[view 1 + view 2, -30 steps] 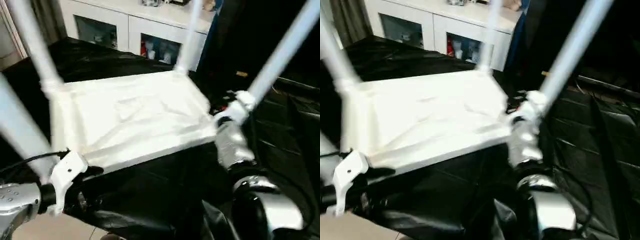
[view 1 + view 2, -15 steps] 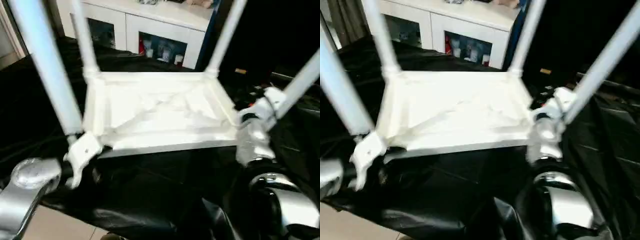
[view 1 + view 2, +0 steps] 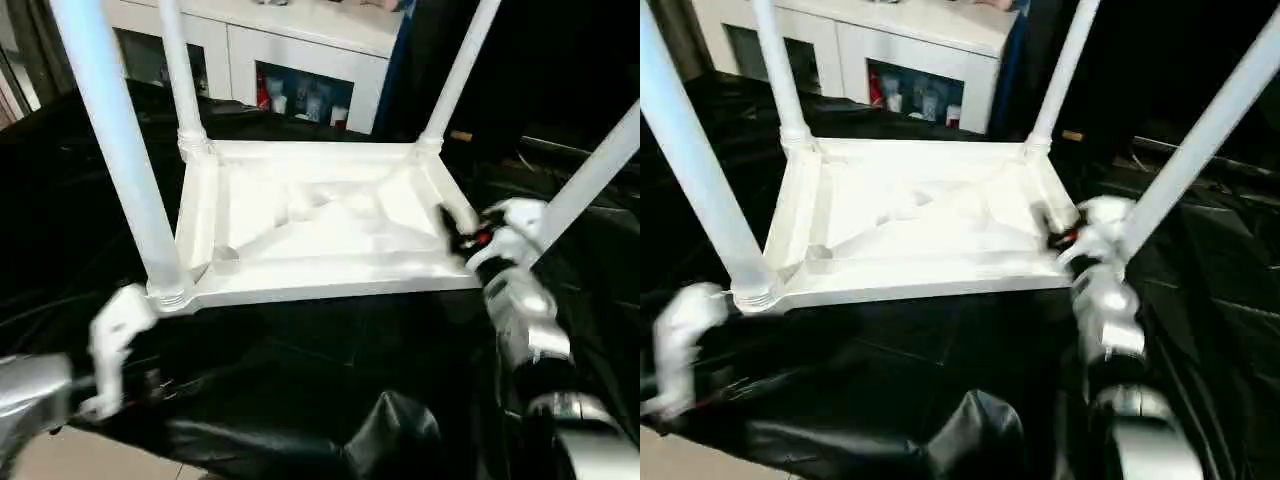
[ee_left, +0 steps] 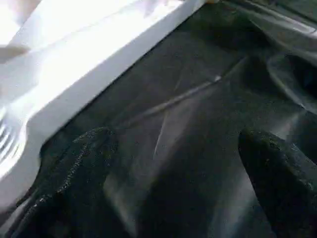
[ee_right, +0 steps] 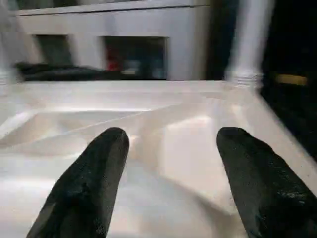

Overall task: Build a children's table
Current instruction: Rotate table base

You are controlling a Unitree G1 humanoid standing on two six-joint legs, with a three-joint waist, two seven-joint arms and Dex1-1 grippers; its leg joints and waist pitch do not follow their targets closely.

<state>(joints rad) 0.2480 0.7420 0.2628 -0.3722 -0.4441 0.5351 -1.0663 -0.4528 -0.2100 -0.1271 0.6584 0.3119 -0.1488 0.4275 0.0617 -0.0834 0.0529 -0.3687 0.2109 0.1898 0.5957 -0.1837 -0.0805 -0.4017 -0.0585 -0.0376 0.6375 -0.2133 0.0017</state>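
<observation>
The white children's table (image 3: 320, 215) lies upside down on the black sheet, ribbed underside up. All four legs stand in their corner sockets: near left (image 3: 115, 150), far left (image 3: 175, 70), far right (image 3: 455, 75), near right (image 3: 590, 180). My left gripper (image 4: 176, 144) is open and empty, low over the sheet just off the table's near-left corner (image 3: 170, 295). My right gripper (image 5: 173, 136) is open at the table's right rim beside the near right leg. Its fingers (image 3: 452, 225) reach over the ribbed underside and hold nothing.
A crumpled black sheet (image 3: 300, 370) covers the work surface and bulges up near me. A white cabinet with glass doors (image 3: 300, 60) stands behind the table. Bare floor (image 3: 90, 465) shows at the lower left.
The table has swung round from a tilted pose and now lies level on the sheet. My left gripper has stayed by the near-left corner. The right gripper has stayed at the right rim.
</observation>
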